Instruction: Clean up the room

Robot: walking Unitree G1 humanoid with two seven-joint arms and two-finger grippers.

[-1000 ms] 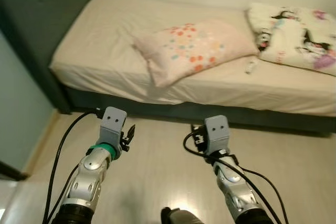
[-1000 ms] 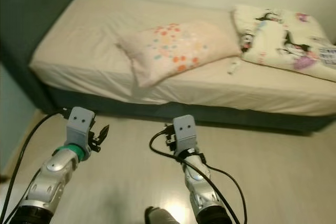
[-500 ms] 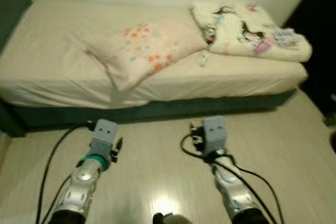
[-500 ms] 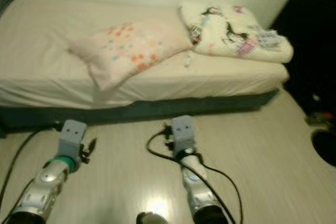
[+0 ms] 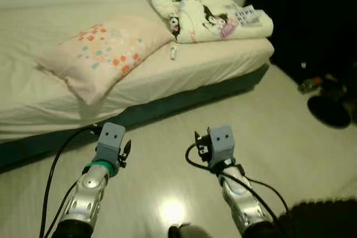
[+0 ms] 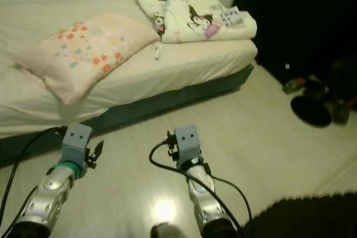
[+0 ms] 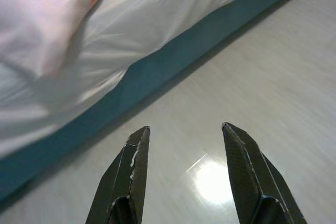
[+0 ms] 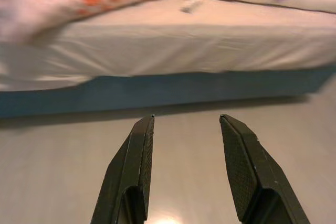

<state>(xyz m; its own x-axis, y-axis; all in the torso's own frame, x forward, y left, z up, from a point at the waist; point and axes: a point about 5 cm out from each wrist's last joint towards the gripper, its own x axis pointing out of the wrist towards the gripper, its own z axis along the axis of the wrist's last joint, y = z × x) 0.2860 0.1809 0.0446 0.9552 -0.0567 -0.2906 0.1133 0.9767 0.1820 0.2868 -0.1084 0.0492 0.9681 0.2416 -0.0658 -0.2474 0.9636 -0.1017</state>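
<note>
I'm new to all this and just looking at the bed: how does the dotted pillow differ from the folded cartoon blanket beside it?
The pillow is pale pink with small orange, red and blue dots; the blanket is cream with black-and-white cartoon figures. The pillow lies askew mid-bed, one corner toward the mattress edge; the blanket is folded at the bed's far end. Both rest on the same cream sheet, with a small white object between them.
</note>
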